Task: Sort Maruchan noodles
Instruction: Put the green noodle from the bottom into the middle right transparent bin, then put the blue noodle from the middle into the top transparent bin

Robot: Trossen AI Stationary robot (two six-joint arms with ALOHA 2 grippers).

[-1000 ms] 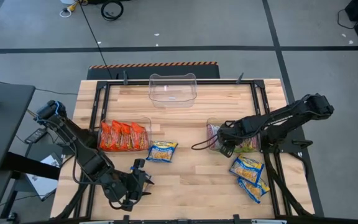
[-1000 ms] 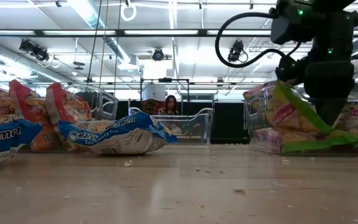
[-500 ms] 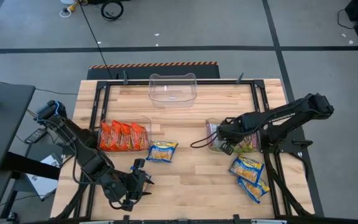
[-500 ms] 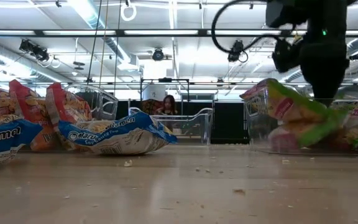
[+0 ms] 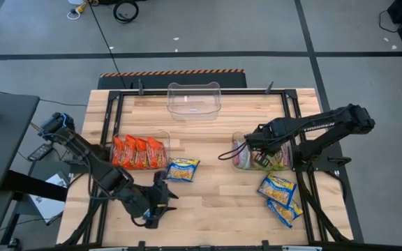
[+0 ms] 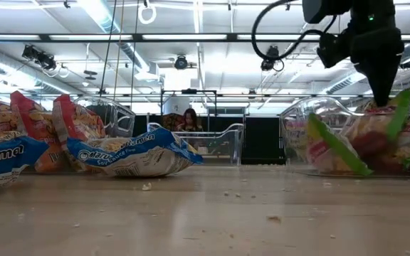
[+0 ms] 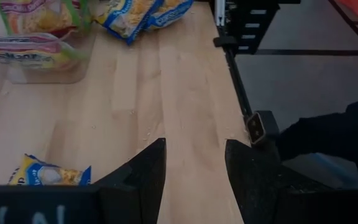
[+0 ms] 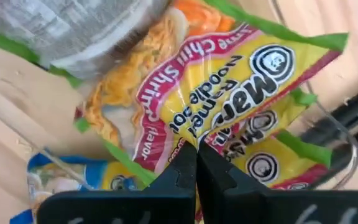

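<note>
Glossy plastic noodle packets (image 5: 139, 152), clear plastic bin (image 5: 194, 98), matt pale wooden table (image 5: 215, 195)

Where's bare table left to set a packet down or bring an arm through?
Free: the wood between the empty clear bin at the far edge and the blue packet, and the middle strip toward the near edge. Crowded: the right gripper, shut, is over the bin of green-edged packets, with two blue packets beside it; the left gripper, open, sits near the bin of orange packets.
</note>
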